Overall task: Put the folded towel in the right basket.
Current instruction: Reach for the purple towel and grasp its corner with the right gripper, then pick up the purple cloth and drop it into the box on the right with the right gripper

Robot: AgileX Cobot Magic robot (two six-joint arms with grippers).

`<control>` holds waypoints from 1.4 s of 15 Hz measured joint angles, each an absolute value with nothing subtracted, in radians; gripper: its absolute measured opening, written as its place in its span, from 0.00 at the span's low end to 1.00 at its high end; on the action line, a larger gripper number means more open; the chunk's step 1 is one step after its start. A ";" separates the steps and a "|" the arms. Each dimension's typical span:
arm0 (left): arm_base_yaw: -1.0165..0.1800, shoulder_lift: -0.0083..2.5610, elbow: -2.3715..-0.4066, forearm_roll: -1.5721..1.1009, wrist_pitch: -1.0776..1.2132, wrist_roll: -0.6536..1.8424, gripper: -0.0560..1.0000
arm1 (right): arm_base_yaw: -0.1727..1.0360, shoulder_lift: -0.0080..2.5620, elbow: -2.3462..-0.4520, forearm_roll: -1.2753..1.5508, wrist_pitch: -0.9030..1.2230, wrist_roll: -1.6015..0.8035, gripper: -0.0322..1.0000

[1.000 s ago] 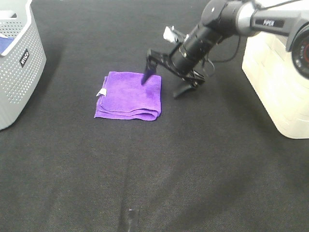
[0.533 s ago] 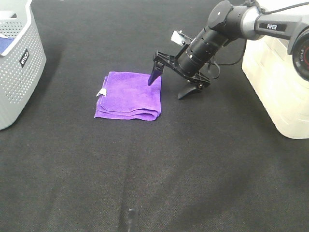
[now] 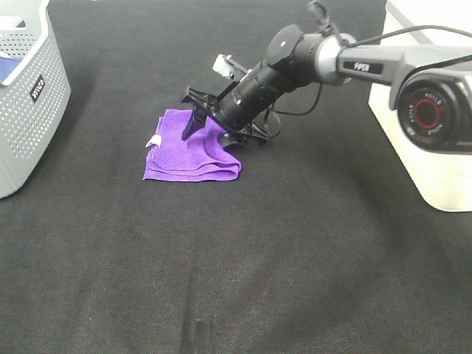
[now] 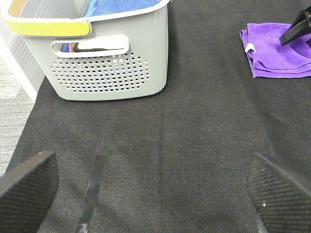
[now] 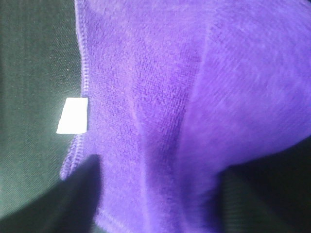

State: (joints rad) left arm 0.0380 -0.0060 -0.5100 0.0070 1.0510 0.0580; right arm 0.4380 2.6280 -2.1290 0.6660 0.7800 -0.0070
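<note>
The folded purple towel (image 3: 184, 155) lies on the black table, its right part bunched up. My right gripper (image 3: 214, 131) is down on the towel's back right part. Its jaws are open, with one finger (image 3: 193, 122) on the cloth and the other at the towel's right edge. The right wrist view is filled by the towel (image 5: 160, 97) and its white tag (image 5: 73, 115), with the right gripper (image 5: 163, 204) astride the cloth. The cream right basket (image 3: 431, 158) stands at the right edge. My left gripper (image 4: 153, 194) is open and empty, far from the towel (image 4: 272, 53).
A grey perforated basket (image 3: 29, 96) stands at the far left; the left wrist view shows this basket (image 4: 107, 73) with blue cloth (image 4: 121, 6) inside. A thin dark strip (image 3: 200, 335) lies near the table's front edge.
My right gripper has moved left and down onto the towel. The towel's right side has been pushed in and bunched between the jaws.
</note>
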 joint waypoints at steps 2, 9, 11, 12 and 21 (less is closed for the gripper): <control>0.038 -0.006 -0.510 0.007 1.051 0.058 0.99 | 0.436 2.630 -2.129 0.643 0.771 -0.007 0.33; 0.038 -0.006 -0.510 0.007 1.051 0.058 0.99 | 0.417 2.491 -2.101 0.523 0.884 -0.049 0.10; 0.038 -0.006 -0.510 0.007 1.051 0.058 0.99 | 0.382 2.360 -2.101 0.518 0.928 -0.060 0.10; 0.038 -0.006 -0.510 0.007 1.051 0.058 0.99 | 0.353 2.289 -2.101 0.503 0.947 -0.060 0.10; 0.038 -0.006 -0.510 0.007 1.051 0.058 0.99 | -0.131 1.940 -2.101 0.264 1.047 -0.108 0.10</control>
